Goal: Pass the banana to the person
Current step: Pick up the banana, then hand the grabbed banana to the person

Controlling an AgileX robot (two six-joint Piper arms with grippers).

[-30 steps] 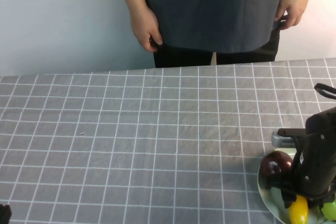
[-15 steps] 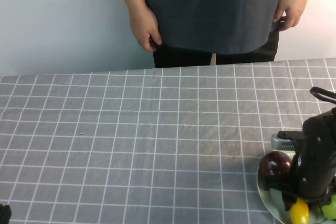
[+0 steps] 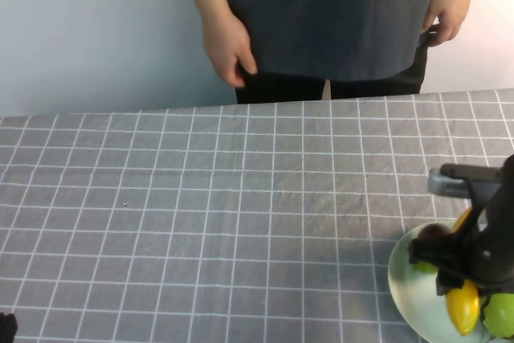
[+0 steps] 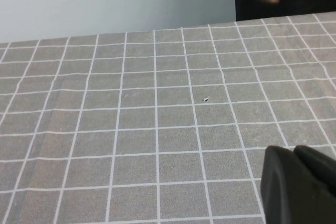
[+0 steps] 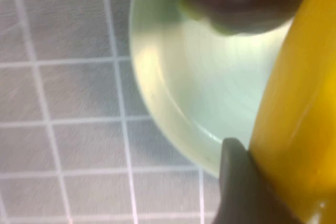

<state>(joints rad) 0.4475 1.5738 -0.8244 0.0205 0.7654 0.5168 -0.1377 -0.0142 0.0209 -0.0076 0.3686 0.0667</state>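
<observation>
My right gripper (image 3: 466,283) is at the table's front right, over a pale green plate (image 3: 401,283), shut on the bright-yellow banana (image 3: 463,309). The banana hangs lifted above the plate; in the right wrist view it (image 5: 299,108) presses against one dark finger (image 5: 241,182). The person (image 3: 329,14), in a dark grey T-shirt, stands behind the far edge with both hands at the hips. My left gripper (image 4: 296,153) is parked at the front left, fingers together, empty; only a dark bit of the left arm (image 3: 6,327) shows in the high view.
On the plate lie a dark purple-red round fruit (image 3: 434,234) and a round green fruit (image 3: 499,313). The grey checked cloth (image 3: 241,214) covers the table between the plate and the person.
My right gripper has risen with the banana, lifting it off the plate. The plate now shows more and the dark fruit less. The person's left-side hand has shifted slightly.
</observation>
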